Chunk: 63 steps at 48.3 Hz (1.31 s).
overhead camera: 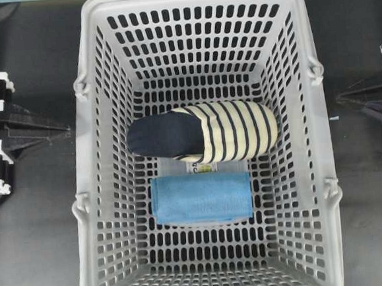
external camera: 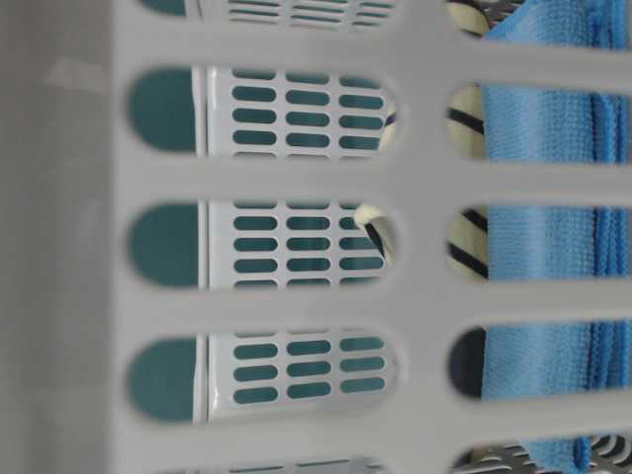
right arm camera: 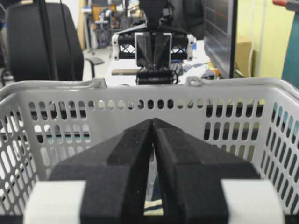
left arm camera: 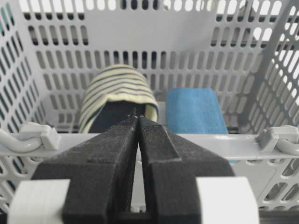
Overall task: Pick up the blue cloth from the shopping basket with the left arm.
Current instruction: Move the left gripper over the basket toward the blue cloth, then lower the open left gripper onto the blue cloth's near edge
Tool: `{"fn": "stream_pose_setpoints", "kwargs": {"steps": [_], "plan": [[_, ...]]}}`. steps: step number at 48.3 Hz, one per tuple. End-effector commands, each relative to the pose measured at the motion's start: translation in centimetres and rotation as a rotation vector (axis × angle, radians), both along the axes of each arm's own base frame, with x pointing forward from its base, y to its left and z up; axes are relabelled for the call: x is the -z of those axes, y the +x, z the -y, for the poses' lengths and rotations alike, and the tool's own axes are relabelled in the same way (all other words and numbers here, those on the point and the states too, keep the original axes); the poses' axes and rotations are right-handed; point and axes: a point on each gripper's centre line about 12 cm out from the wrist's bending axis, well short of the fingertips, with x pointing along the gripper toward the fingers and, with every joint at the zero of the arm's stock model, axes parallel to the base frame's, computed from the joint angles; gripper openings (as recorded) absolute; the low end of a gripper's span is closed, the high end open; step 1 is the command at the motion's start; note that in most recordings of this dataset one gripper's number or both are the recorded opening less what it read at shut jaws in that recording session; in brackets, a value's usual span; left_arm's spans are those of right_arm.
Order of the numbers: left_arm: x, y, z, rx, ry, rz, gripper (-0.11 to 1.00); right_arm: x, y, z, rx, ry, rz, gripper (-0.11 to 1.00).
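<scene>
Nothing is done yet: the blue cloth (overhead camera: 202,198) lies flat on the shopping basket (overhead camera: 89,191) floor, just beside the striped slipper (overhead camera: 203,133). The left pincer (left arm camera: 138,122) sits outside the basket's rim, fully closed and empty; the right pincer (right arm camera: 153,123) likewise. Above the cloth the space is open, though the basket walls hem it in.

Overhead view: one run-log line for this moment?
blue cloth: flat in shopping basket, beside slipper | left gripper: shut, outside rim | right gripper: shut, outside
</scene>
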Motion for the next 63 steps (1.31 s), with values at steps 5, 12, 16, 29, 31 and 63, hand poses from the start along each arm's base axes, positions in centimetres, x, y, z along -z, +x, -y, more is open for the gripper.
{"fn": "stream_pose_setpoints", "kwargs": {"steps": [5, 12, 16, 29, 31, 63], "plan": [[-2.8, 0.9, 0.7, 0.035, 0.003, -0.072, 0.0, -0.5, 0.1, -0.1, -0.003, 0.014, 0.006, 0.06], [-4.7, 2.2, 1.3, 0.054, -0.003, -0.223, 0.0, -0.7, 0.3, -0.1, -0.005, 0.032, -0.025, 0.01], [-5.6, 3.1, 1.7, 0.064, 0.002, -0.324, 0.0, -0.7, 0.3, 0.0, -0.002, 0.034, -0.04, 0.01], [-7.9, 7.5, 2.4, 0.072, 0.029, -0.533, 0.0, -0.3, 0.6, 0.0, -0.002, 0.03, -0.129, 0.01], [-8.0, 8.2, 2.5, 0.071, 0.034, -0.562, 0.0, -0.2, 0.6, -0.1, -0.005, 0.03, -0.153, 0.01], [-4.3, 19.0, 3.6, 0.057, 0.04, -0.87, 0.59, 0.6, 0.4, -0.6, -0.031, 0.022, -0.249, 0.66]]}}
